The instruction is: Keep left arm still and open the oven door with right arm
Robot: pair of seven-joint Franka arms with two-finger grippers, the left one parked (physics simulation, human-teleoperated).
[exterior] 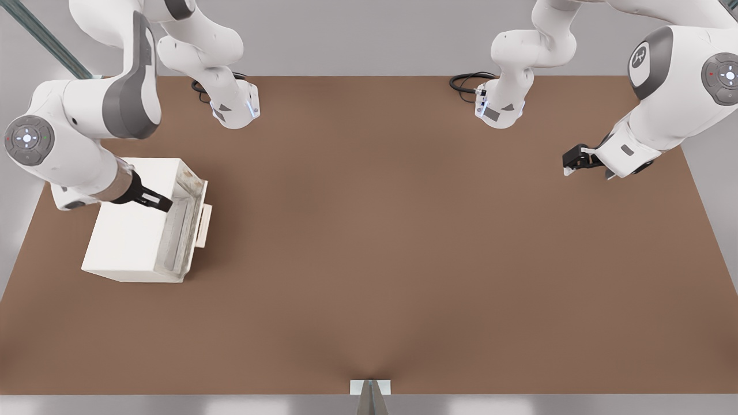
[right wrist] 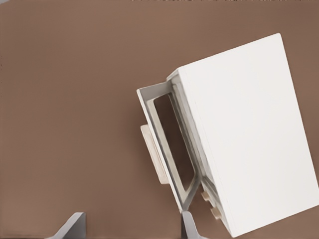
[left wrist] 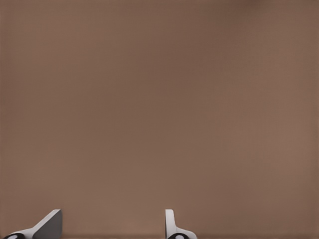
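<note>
The cream-white oven (exterior: 130,230) stands on the brown table at the front view's left. Its door (exterior: 181,227), with a greyish window and a pale bar handle (exterior: 203,226), is tilted partly out from the body. The working arm's gripper (exterior: 164,203) hangs over the oven's top, close to the door's upper edge. From the right wrist view I look down on the oven (right wrist: 249,134), the leaning door (right wrist: 169,149) and the handle (right wrist: 153,154). The gripper (right wrist: 132,229) is open; its two fingertips (right wrist: 75,226) stand wide apart with only table between them.
The brown table (exterior: 392,242) spreads to the front view's right of the oven. Two arm bases (exterior: 236,109) (exterior: 500,109) sit at the far edge. The other arm's black gripper (exterior: 576,158) hovers at the front view's far right.
</note>
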